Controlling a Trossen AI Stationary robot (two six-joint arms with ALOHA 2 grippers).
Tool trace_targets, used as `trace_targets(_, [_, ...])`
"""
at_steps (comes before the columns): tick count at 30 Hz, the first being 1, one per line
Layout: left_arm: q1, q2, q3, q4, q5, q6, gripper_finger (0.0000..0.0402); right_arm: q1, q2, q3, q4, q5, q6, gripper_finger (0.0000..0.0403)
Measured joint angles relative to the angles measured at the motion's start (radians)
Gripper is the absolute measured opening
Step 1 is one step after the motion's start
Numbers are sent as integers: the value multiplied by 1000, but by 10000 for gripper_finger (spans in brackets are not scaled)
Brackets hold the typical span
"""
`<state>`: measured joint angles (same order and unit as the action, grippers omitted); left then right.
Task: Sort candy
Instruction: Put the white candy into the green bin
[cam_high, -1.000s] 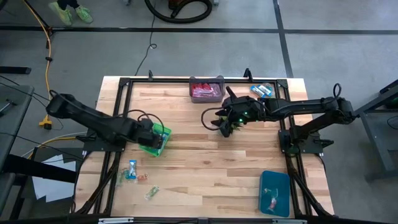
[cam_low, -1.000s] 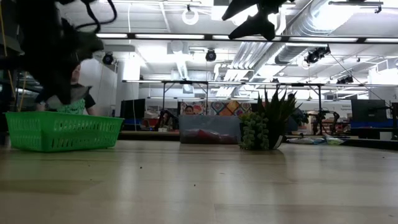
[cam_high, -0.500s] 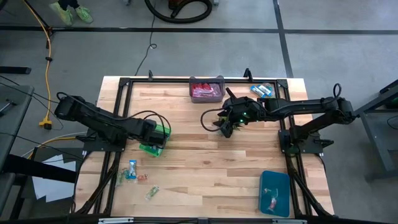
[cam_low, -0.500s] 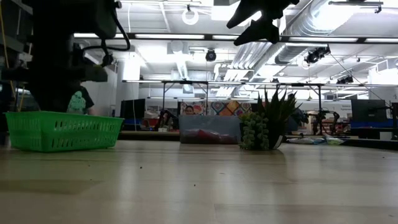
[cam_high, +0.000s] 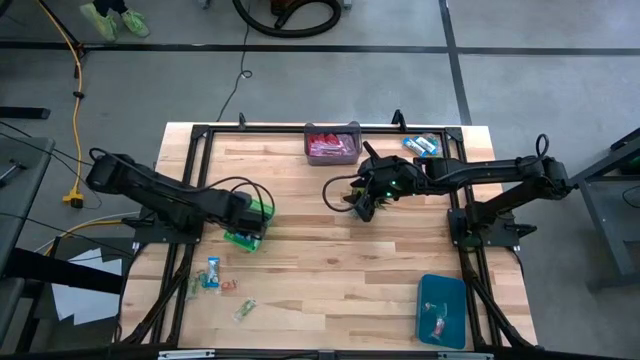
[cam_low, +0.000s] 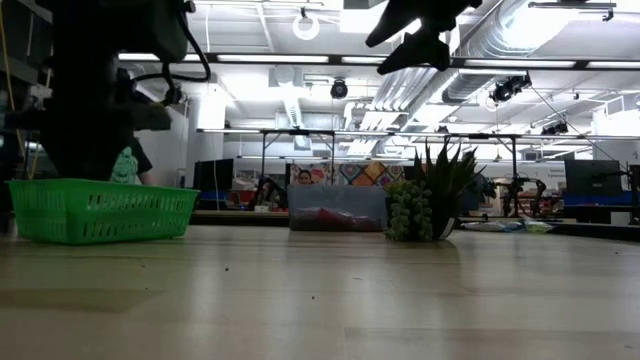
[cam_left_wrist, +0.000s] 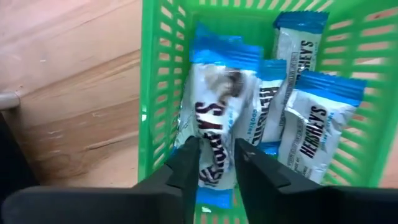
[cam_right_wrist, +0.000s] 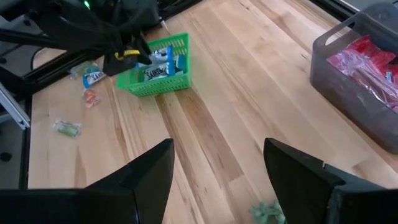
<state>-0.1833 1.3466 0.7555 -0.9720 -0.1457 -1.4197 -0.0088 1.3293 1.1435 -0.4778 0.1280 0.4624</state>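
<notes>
The green basket stands at the table's left and holds several blue-and-white wrapped candies. My left gripper points down into it, fingers apart, with one blue-and-white candy lying between and below them among the others. I cannot tell whether the fingers touch it. My right gripper hangs open high over the table's middle, above the spiky green plant, holding nothing. Loose candies lie on the wood near the front left.
A grey bin of red candies stands at the far edge. A blue bin with a candy in it stands at the front right. More blue-and-white candies lie at the far right. Bare wood spans the middle.
My left gripper has sunk into the green basket and its fingers have begun to open. The basket has stayed where it was.
</notes>
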Motion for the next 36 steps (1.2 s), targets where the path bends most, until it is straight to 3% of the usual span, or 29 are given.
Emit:
trace_targets(11, [0,-216,1,-3,-19,-10,133,0,0,0,-13,0,-19,244])
trace_targets(15, [0,-332,22,22,-109,-44,136,0,0,0,-12,0,-19,244])
trace_targets(18, [-1,-426,45,244,-291,55,136,0,0,0,2,0,-25,244])
trace_targets(22, [1,-496,48,788,-469,508,136,0,-3,0,86,0,-50,244])
trace_targets(25, [22,-489,48,1129,-385,906,136,0,-15,0,176,0,-78,244])
trace_targets(28, [63,-451,49,1328,-203,1122,132,0,-29,0,266,-6,-103,244])
trace_targets(31, [97,-386,48,1397,-83,1211,129,0,-41,2,345,-41,-106,244])
trace_targets(36, [126,-255,46,1400,-37,1276,127,0,-49,1,383,-58,-105,244])
